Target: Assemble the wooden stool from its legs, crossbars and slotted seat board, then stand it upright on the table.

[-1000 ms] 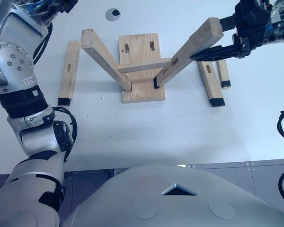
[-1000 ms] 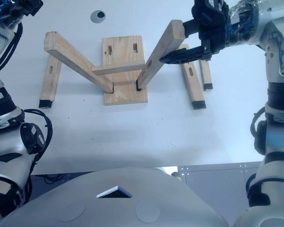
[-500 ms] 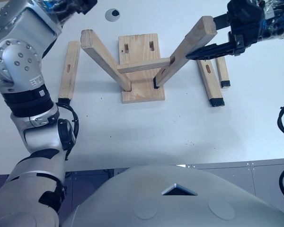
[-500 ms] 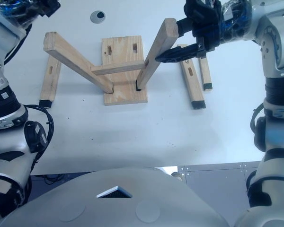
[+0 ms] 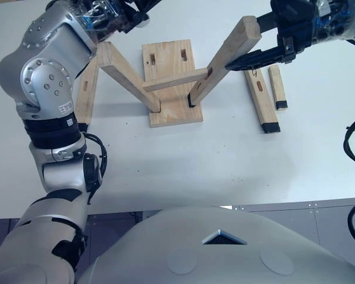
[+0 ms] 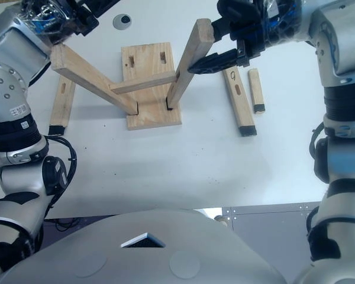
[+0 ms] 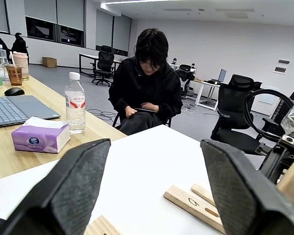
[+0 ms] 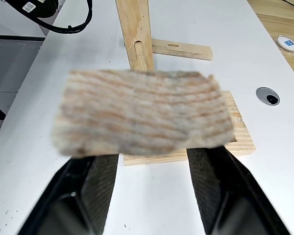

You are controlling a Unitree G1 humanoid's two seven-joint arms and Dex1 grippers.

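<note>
My chief worry was the half-built frame springing apart. The pale wooden slotted seat board [image 5: 174, 112] lay flat on the white bench [image 5: 183, 165] at upper centre of the head view. Two square pale wooden legs stood in the slots nearer its lower edge and splayed outward like a V: the left leg [image 5: 127, 74] and the right leg [image 5: 222, 65], bridged by a thin wooden crossbar [image 5: 174, 78].

The right fingers [image 5: 251, 59] were closed about the right leg's upper end. If I swung that leg too far, I judged the crossbar could pull from its mortise or the foot could lever out of its slot. The board had nothing pinning it and might skid.

The left fingers [image 7: 73, 191] gaped wide with nothing held, past the left leg's top, beyond the top edge of the head view; a careless descent could knock that leg askew.

A spare slotted leg [image 5: 86, 97] lay flat at the left. A second spare leg [image 5: 260, 97] lay at the right beside a short wooden bar [image 5: 277, 86].
</note>
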